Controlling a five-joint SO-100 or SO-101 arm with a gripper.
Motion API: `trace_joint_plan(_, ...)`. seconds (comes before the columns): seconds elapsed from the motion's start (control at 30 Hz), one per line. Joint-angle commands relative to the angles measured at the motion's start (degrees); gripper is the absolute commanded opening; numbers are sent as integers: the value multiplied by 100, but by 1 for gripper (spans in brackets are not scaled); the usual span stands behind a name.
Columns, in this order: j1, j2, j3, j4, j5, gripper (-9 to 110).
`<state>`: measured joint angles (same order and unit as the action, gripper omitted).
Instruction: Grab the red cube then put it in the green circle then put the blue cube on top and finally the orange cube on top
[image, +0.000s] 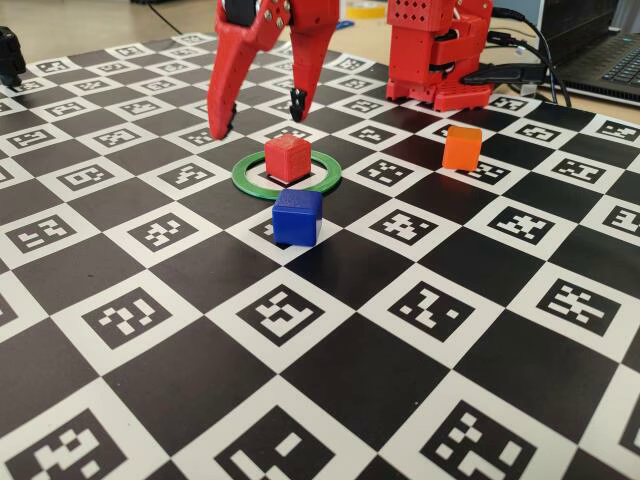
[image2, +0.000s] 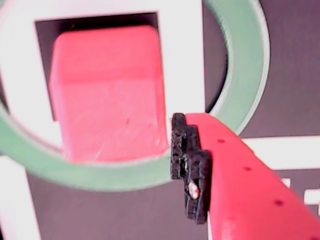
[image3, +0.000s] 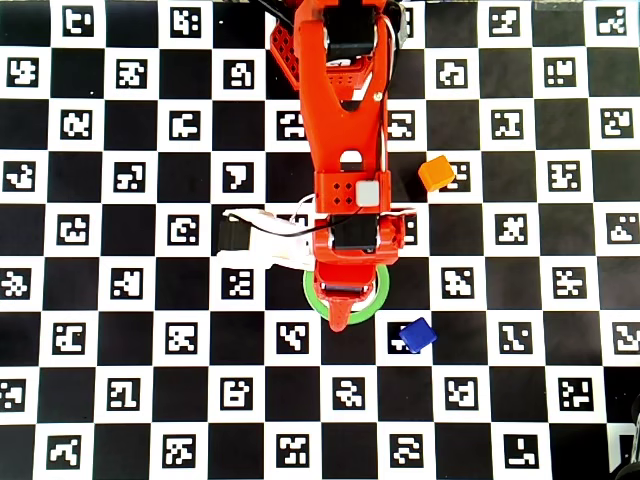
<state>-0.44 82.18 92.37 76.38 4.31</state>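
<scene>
Checkered marker mat (image: 330, 390) underfoot, gripper (image: 258, 115) fingers spread wide and empty, hanging just behind the ring (image: 250, 181), where the red cube (image: 288, 158) sits inside, blue cube (image: 297, 217) just in front of the ring, orange cube (image: 462, 147) well right of it.

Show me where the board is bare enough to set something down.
Free: the whole near half in front of the blue cube, and the left side. Crowded: around the green circle, where the red cube sits under the open claw; the orange cube stands right.
</scene>
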Motion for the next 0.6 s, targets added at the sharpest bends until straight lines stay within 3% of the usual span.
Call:
trace_joint_plan(0.0, 18, 571, -765, 290, -88, 47)
trace_joint_plan(0.57, -334, 264, -2549, 1266, -923, 46)
